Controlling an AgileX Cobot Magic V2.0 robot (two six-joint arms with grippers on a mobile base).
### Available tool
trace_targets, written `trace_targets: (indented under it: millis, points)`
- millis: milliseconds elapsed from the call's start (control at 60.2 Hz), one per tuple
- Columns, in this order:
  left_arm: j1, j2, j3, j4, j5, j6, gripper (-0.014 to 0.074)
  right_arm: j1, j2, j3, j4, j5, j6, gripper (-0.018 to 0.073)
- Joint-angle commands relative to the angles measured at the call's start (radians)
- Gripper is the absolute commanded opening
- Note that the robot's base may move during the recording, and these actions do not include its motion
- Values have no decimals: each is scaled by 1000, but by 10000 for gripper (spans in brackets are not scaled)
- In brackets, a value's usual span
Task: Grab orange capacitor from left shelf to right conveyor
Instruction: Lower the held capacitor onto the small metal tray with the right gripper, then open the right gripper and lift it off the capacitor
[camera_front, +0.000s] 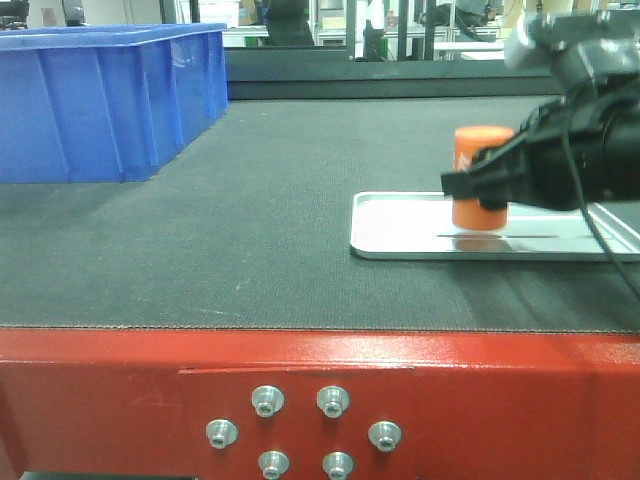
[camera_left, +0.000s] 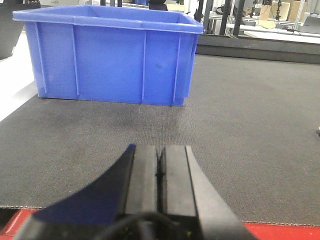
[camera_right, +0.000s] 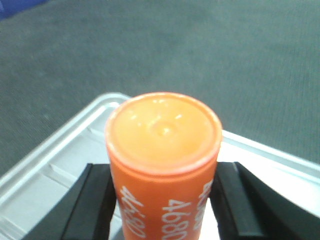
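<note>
Orange capacitor (camera_front: 482, 178), small upright cylinder marked "4680" in white, pinched between the black fingers of the right gripper (camera_front: 487, 186), base at or just above a shallow silver rectangular tray (camera_front: 400, 232) on the dark grey textured belt of the right conveyor (camera_front: 260, 200); contact with the tray not discernible. Transfer judged nearly complete, with release and withdrawal outstanding, left shelf out of view. Left gripper (camera_left: 161, 172) pressed together and empty above the red front edge; large blue plastic bin (camera_front: 100, 100) well apart at far left, no obstruction apparent.
</note>
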Motion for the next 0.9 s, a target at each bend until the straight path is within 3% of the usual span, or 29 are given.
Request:
trace_targets:
  millis: [0, 150, 382, 465, 582, 881]
  points:
    - [-5, -19, -2, 0, -82, 0, -105, -10, -22, -29, -6, -109, -3, 76]
    - [-5, -19, -2, 0, -82, 0, -105, -16, 7, -29, -9, -120, -3, 169]
    - [-5, -19, -2, 0, -82, 0, -105, -16, 8, -29, -10, -124, -3, 503]
    - [-5, -19, -2, 0, -82, 0, -105, -16, -3, -29, -10, -123, -3, 584]
    - [-5, -19, -2, 0, -82, 0, -105, -16, -39, -29, -10, -115, -3, 608]
    - [-5, -19, -2, 0, -82, 0, -105, -12, -262, -27, -34, 71, -3, 603]
